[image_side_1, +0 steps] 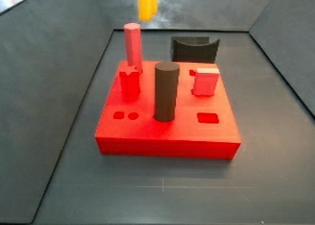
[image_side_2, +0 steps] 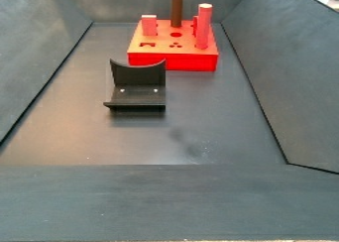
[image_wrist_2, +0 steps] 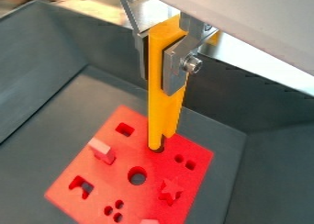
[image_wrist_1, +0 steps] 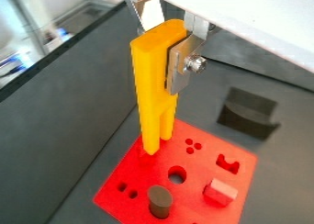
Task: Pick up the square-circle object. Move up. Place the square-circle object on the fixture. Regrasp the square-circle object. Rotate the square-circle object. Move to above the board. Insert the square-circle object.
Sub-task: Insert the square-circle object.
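Observation:
My gripper (image_wrist_1: pixel 166 44) is shut on the upper end of the square-circle object (image_wrist_1: pixel 153 99), a two-pronged yellow-orange block hanging upright. Both wrist views show the silver fingers (image_wrist_2: pixel 179 61) pressed against its sides. The block (image_wrist_2: pixel 163 108) hangs over the board (image_wrist_2: pixel 86 186), a flat red slab with shaped holes. In a side view only the yellow-orange block's lower end (image_side_1: pixel 147 3) shows, high above the board (image_side_1: pixel 172 141), with the gripper itself out of frame. The fixture (image_side_1: pixel 194 49), a black scooped block, stands on the floor beyond the board and holds nothing (image_side_2: pixel 135 85).
On the board stand a pink-red peg (image_side_1: pixel 132 44), a thick dark cylinder (image_side_1: pixel 167 90) and a small red cube (image_side_1: pixel 204 81). Sloping dark walls (image_side_2: pixel 40 77) enclose the floor on all sides.

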Motion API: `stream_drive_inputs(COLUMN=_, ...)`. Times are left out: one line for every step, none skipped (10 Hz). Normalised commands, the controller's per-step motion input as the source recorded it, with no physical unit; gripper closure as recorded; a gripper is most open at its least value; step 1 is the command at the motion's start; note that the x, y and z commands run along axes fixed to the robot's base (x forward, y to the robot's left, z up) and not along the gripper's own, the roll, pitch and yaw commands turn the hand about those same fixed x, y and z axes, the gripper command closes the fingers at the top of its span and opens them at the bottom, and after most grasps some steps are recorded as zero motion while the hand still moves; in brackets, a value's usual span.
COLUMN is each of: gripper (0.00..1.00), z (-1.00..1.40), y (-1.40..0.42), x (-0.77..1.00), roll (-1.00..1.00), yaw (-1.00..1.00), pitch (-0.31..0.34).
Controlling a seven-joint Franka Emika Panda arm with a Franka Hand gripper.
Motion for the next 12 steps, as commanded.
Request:
stream_drive_inputs(gripper=1.0, z=-0.14, y=0.0, x=0.0, roll=0.0, yaw=-1.0, pitch=0.0)
stream_drive_inputs(gripper=1.0, z=-0.2, y=0.0, x=0.0, roll=-0.01, yaw=-1.0, pitch=0.0)
stream_drive_inputs(gripper=1.0, z=-0.26, y=0.0, x=0.0, roll=-0.02, yaw=-1.0, pitch=0.0)
stream_drive_inputs(gripper=1.0, z=-0.27, y=0.0, x=0.0, roll=-0.02, yaw=-1.0, pitch=0.0)
stream_drive_inputs(gripper=1.0, z=-0.29, y=0.0, x=0.0, roll=-0.02, yaw=-1.0, pitch=0.0)
stream_drive_inputs(gripper=1.0, z=-0.33, y=-0.04, x=0.0, roll=-0.02, yaw=-1.0, pitch=0.0)
stream_drive_inputs(gripper=1.0, z=-0.34, y=-0.14, x=0.0, roll=-0.01, yaw=-0.96, pitch=0.0)
stream_drive_inputs(gripper=1.0, z=-0.34, y=-0.17, x=0.0, roll=-0.01, yaw=-0.94, pitch=-0.009)
stream_drive_inputs(gripper=1.0, z=-0.3, y=-0.2, x=0.0, roll=-0.01, yaw=-0.92, pitch=0.0)
stream_drive_inputs(gripper=1.0, z=-0.3, y=-0.24, x=0.0, roll=0.0, yaw=-0.89, pitch=0.0)
stream_drive_inputs(gripper=1.0, z=-0.31, y=-0.23, x=0.0, roll=0.0, yaw=-0.9, pitch=0.0)
stream_drive_inputs(gripper=1.0, z=-0.31, y=-0.21, x=0.0, roll=0.0, yaw=-0.91, pitch=0.0)
